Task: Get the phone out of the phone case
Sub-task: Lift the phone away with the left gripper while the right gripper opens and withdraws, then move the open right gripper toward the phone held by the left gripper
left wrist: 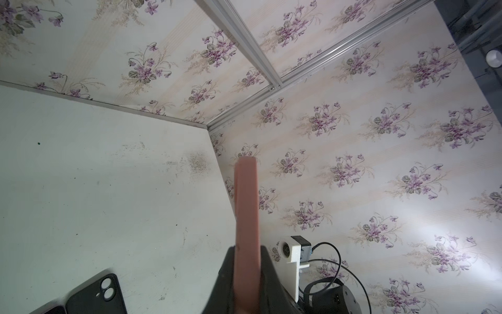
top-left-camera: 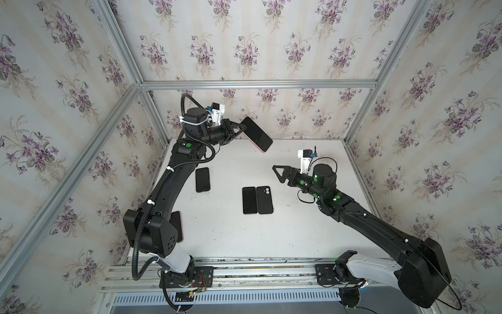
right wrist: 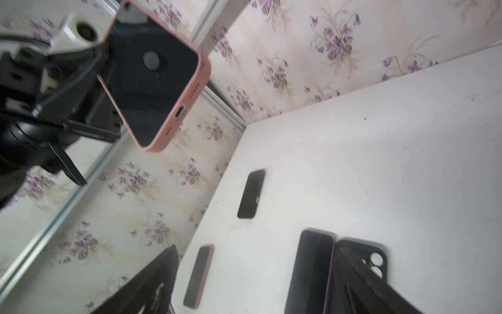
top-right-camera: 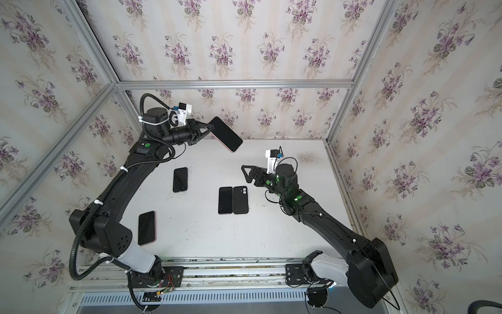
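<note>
My left gripper (top-left-camera: 242,127) (top-right-camera: 211,126) is shut on one end of a phone (top-left-camera: 257,133) (top-right-camera: 226,134) with a dark screen, still seated in a pink phone case (left wrist: 246,212). It holds them tilted in the air above the table's back edge. The right wrist view shows the case's lower end with its charging port (right wrist: 179,112). My right gripper (top-left-camera: 275,169) (top-right-camera: 243,170) (right wrist: 256,248) hangs open and empty above the table, right of the middle, apart from the held phone and pointing towards it.
On the white table (top-left-camera: 298,231) lie a black phone (top-left-camera: 202,179), a dark phone (top-left-camera: 249,200) beside an empty black case (top-left-camera: 264,200), and a pink-cased phone (top-right-camera: 146,228) by the left arm. Wallpapered walls with aluminium posts (top-left-camera: 361,114) close in three sides.
</note>
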{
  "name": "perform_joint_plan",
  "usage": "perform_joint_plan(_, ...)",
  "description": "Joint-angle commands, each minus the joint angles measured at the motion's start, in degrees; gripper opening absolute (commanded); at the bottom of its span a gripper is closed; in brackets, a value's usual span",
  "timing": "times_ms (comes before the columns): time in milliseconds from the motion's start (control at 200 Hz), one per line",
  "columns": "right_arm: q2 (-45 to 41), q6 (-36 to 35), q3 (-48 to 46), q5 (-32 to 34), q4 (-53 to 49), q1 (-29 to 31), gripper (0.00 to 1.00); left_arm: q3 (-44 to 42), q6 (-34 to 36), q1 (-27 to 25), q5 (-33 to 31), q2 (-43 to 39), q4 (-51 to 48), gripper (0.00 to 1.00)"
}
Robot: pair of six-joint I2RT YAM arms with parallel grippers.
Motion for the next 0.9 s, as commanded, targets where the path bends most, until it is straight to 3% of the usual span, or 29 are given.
perform_joint_plan(0,1.8,6.8,1.4,-6.3,13.0,-0.1,0.92,-1.3,-6.5,0.5,1.5,-0.9,10.2,0.00)
perform_joint_plan(285,10.4,18.8,5.1,-12.3,29.9,-0.1,0.75,-8.2,-18.5,1.2,2.0,-1.0,25.7,0.00)
perform_joint_plan(894,16.7,24.8,7.6,-8.8,40.5,-0.1,0.51,-14.1,-24.8,1.2,1.3,-1.7,34.2,0.00)
